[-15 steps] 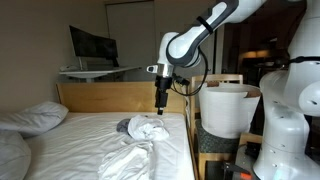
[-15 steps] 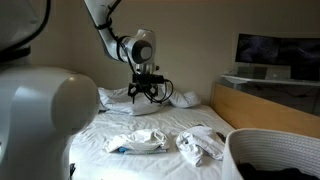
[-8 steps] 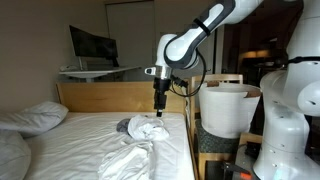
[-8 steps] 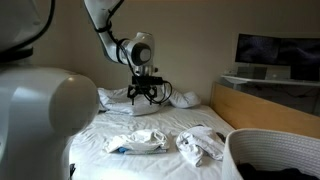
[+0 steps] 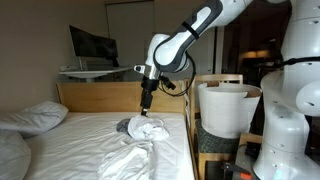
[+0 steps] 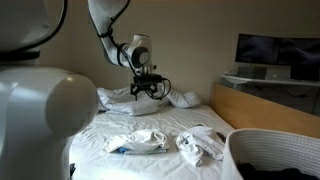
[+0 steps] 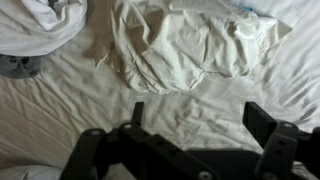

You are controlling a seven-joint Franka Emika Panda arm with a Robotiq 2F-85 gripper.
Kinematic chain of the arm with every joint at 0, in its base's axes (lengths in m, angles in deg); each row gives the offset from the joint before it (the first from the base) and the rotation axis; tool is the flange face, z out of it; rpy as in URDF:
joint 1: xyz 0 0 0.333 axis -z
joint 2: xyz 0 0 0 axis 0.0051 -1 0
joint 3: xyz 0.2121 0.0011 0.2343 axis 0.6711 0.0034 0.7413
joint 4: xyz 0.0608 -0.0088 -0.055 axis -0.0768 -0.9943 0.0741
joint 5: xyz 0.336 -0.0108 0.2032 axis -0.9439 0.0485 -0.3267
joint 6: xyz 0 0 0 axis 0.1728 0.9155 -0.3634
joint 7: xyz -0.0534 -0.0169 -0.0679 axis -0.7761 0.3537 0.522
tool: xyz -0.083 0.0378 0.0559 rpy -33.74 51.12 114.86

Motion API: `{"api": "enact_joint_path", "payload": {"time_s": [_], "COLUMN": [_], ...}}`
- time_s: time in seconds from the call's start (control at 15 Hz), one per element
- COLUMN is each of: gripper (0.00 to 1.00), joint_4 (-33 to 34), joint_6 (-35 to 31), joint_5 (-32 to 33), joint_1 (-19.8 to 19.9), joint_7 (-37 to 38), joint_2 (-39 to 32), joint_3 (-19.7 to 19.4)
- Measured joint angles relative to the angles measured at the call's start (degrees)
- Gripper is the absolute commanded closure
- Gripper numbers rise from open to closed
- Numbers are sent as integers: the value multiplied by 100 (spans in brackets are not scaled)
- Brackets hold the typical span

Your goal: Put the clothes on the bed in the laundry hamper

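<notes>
One gripper (image 5: 146,110), open: two dark rigid fingers (image 7: 137,112) spread wide, nothing between them, hanging well above the clothes (image 5: 140,135) near the headboard (image 5: 100,97) end of the bed (image 5: 70,140). All the clothes lie on the mattress, none held; soft crumpled fabric with deep folds. Wrist view count: two white, one grey. There is a big rumpled white piece (image 7: 190,45) top centre and a second white piece (image 7: 40,22) top left. The small grey piece (image 7: 17,66) is at the left edge, just below the second white piece. An exterior view shows a flat white heap (image 6: 135,143) and a bunched white heap (image 6: 200,146) near each other, not touching; cannot tell if these are the same pieces. The sheet (image 7: 60,110) is white and smooth with shallow creases. One laundry hamper (image 5: 225,112): round white woven basket, thick rim, tapering sides, standing off the bed beside it, dark inside (image 6: 275,160). Two plump white pillows (image 5: 35,117). The headboard is light wood, flat.
</notes>
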Motion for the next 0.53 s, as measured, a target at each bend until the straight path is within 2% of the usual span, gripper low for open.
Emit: {"api": "enact_joint_path", "payload": {"time_s": [0.2, 0.53], "gripper": [0, 0], "joint_4": [390, 979], "joint_6": [-500, -586], "joint_5": [0, 11], "joint_1": [149, 797], "joint_7": [0, 0], "joint_2": [-699, -1928], "joint_3": [201, 630]}}
